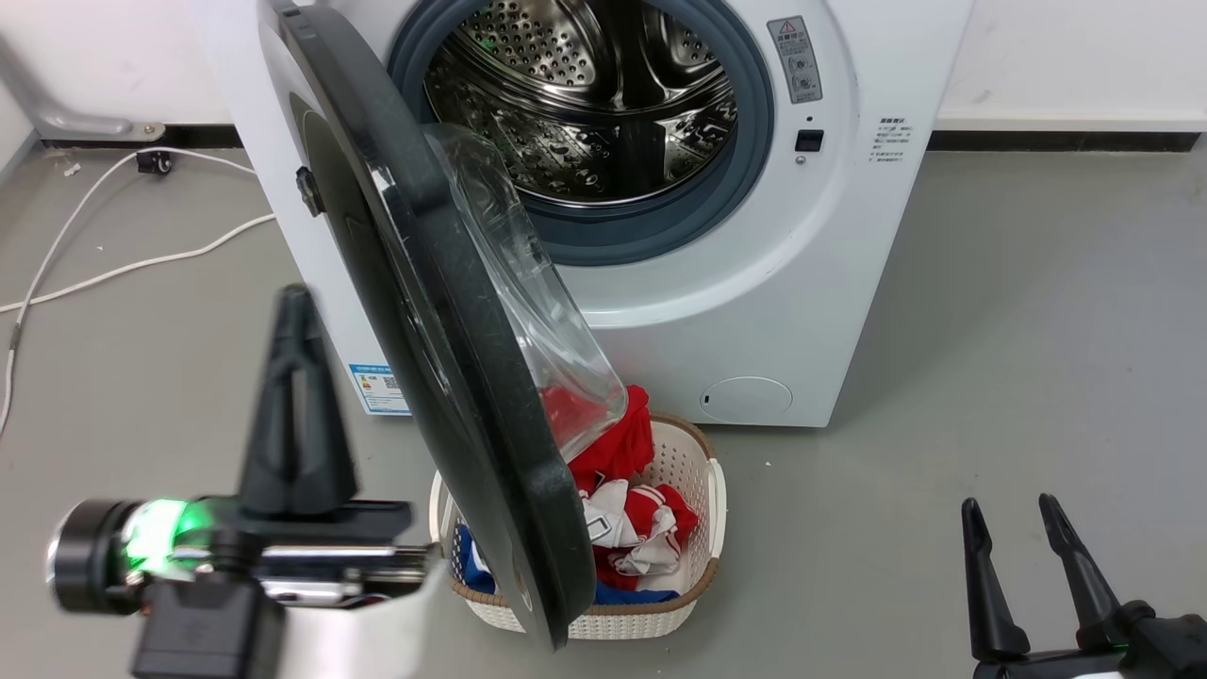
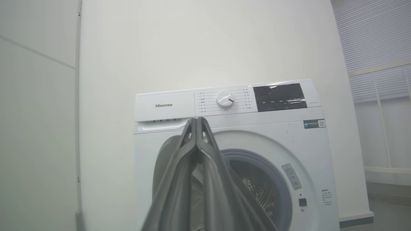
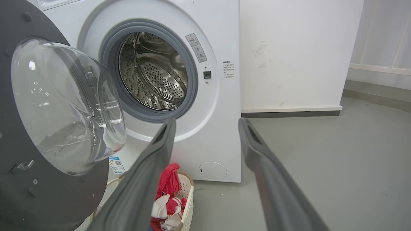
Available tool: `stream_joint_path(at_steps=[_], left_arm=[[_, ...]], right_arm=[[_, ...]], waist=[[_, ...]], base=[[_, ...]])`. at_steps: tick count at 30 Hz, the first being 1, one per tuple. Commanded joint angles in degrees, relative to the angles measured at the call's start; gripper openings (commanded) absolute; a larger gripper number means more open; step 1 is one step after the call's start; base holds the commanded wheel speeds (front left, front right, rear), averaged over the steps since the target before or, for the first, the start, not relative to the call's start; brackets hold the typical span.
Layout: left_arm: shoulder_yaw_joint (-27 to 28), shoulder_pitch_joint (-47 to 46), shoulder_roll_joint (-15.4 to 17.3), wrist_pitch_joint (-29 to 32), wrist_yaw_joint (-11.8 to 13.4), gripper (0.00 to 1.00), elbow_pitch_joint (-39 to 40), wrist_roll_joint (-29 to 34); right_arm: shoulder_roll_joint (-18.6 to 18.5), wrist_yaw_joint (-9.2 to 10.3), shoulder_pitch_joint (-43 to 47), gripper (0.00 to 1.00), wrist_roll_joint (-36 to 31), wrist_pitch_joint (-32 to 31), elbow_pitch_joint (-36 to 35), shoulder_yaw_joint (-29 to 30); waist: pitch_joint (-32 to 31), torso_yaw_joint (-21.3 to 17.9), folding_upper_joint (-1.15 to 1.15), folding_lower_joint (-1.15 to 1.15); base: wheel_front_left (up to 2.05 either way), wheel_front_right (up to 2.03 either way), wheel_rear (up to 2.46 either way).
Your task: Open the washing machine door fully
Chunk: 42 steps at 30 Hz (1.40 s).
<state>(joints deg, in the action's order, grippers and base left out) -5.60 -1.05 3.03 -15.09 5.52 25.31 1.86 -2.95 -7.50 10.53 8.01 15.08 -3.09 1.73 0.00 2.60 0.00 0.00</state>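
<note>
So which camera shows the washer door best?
The right wrist view: the washing machine door faces it, showing its glass bowl. The head view catches it nearly edge-on; in the left wrist view the left gripper mostly hides it.

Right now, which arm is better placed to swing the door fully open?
Probably left: the left gripper is raised close beside the washing machine door; the right gripper sits low, far off.

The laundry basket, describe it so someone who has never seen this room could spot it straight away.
Find the big white washing machine against the wall. On the grey floor right in front of it, partly under the open black washing machine door, sits the laundry basket. It is the cream perforated tub, heaped with red, white and blue clothes.
</note>
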Motion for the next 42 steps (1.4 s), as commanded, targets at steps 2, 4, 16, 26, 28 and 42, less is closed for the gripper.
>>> stream_joint_path(at_steps=[2, 4, 16, 26, 28, 42], left_arm=[[-3.33, -1.94, 0.44, -0.11, -1.46, 0.0, 1.61, 1.19], [-6.03, -2.73, 0.48, -0.11, -2.56, 0.0, 2.19, 1.71], [-20.92, -3.28, 0.18, -0.11, -7.22, 0.0, -2.12, 1.69], [-26.43, -0.41, 0.69, -0.11, -8.31, 0.0, -10.26, 0.97], [-26.57, 0.08, 0.99, -0.12, -8.15, 0.0, -12.32, 0.65], [-23.42, 2.37, 2.02, -0.12, -4.94, 0.0, -21.17, -2.34]], right_arm=[[0.13, 0.01, 0.4, 1.0, 0.12, 0.12, 0.08, -0.28], [0.13, 0.01, 0.37, 1.0, -0.14, 0.12, 0.12, -0.45], [0.13, 0.01, -0.34, 1.0, -1.18, 0.12, 0.12, -0.87], [0.13, 0.01, -1.32, 1.0, -1.86, 0.12, 0.09, -1.45], [0.14, 0.01, -1.47, 1.0, -2.06, 0.12, 0.04, -1.62], [0.13, 0.01, -2.76, 1.0, -2.47, 0.12, 0.63, -2.07]], waist=[[0.03, -0.09, 0.0, 0.0], [0.02, -0.18, 0.0, 0.0], [0.5, -0.3, 0.0, 0.0], [1.34, -0.1, 0.0, 0.0], [1.67, -0.07, 0.0, 0.0], [3.17, 0.59, 0.0, 0.0]], base=[[0.0, 0.0, 0.0], [0.0, 0.0, 0.0], [0.0, 0.0, 0.0], [0.0, 0.0, 0.0], [0.0, 0.0, 0.0], [0.0, 0.0, 0.0]])
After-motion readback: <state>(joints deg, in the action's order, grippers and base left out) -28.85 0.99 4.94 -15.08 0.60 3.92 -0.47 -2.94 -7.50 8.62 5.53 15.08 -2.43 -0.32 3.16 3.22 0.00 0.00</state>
